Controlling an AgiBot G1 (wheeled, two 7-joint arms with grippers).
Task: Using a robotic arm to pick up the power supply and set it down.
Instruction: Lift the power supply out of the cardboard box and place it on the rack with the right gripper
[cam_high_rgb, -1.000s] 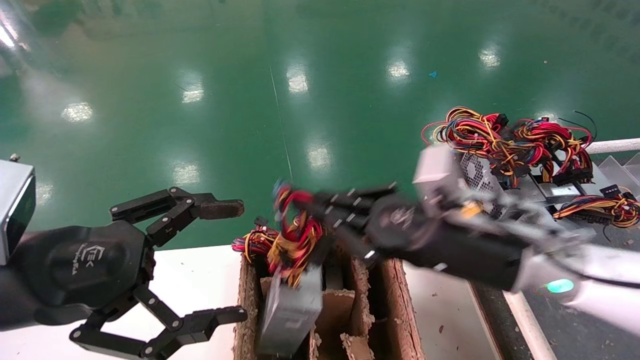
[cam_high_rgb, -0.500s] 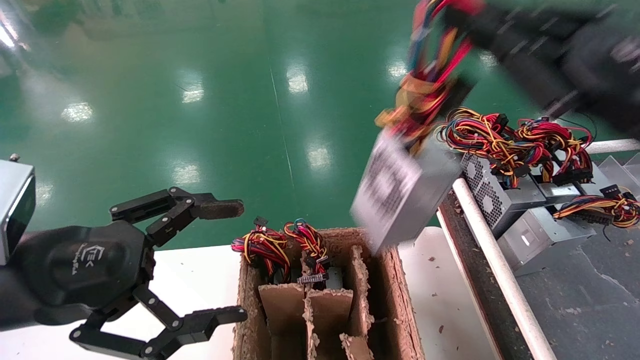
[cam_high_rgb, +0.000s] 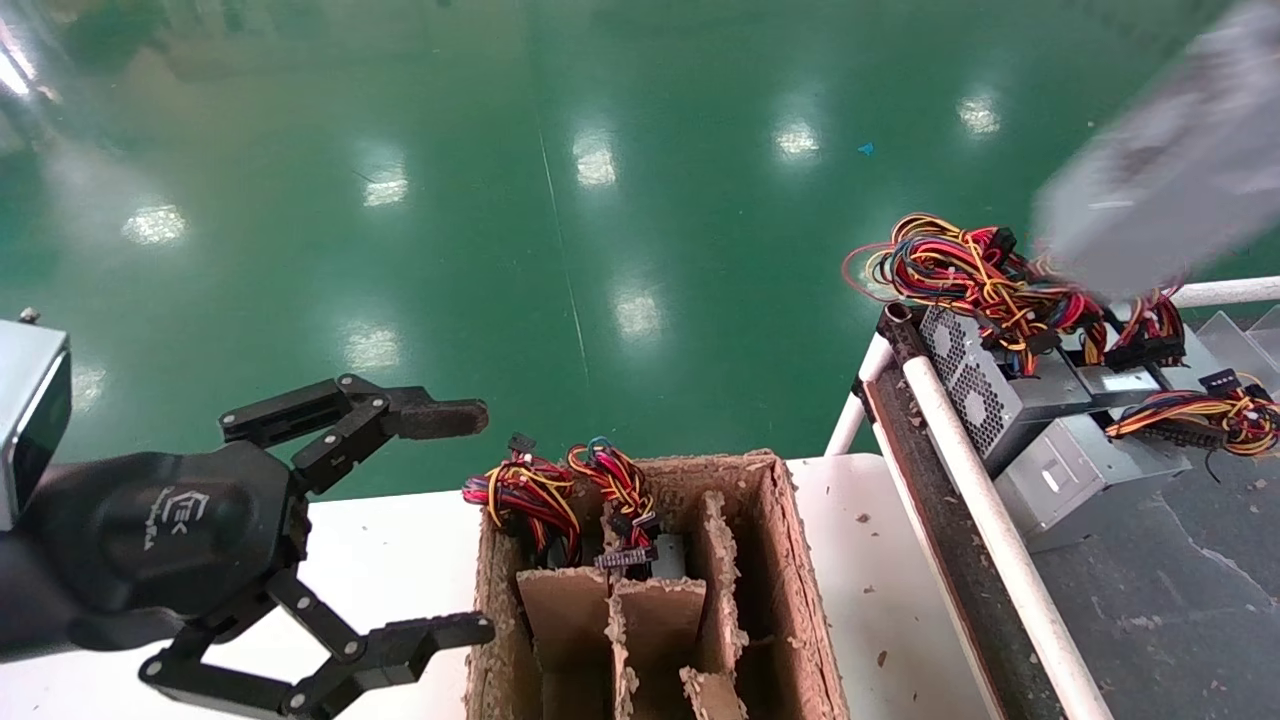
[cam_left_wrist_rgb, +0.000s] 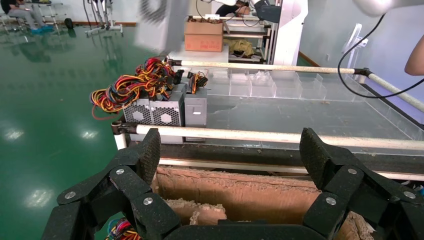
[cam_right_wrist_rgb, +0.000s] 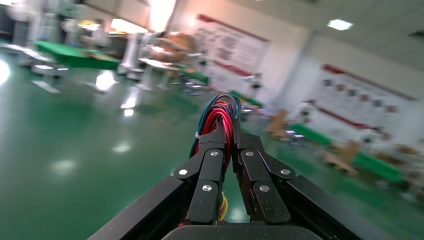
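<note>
Pinching a red, green and black wire bundle (cam_right_wrist_rgb: 221, 117) between nearly closed jaws, the right gripper (cam_right_wrist_rgb: 229, 142) is seen only from its own wrist camera. In the head view the power supply (cam_high_rgb: 1165, 170) is a blurred grey box in the air at upper right, above the other grey boxes (cam_high_rgb: 1010, 400) and tangled wires on the railed bench (cam_high_rgb: 975, 500). The left gripper (cam_high_rgb: 455, 520) hangs with jaws spread wide, holding nothing, over the white table (cam_high_rgb: 400, 560) just left of the divided cardboard box (cam_high_rgb: 790, 560), where two wired units sit.
</note>
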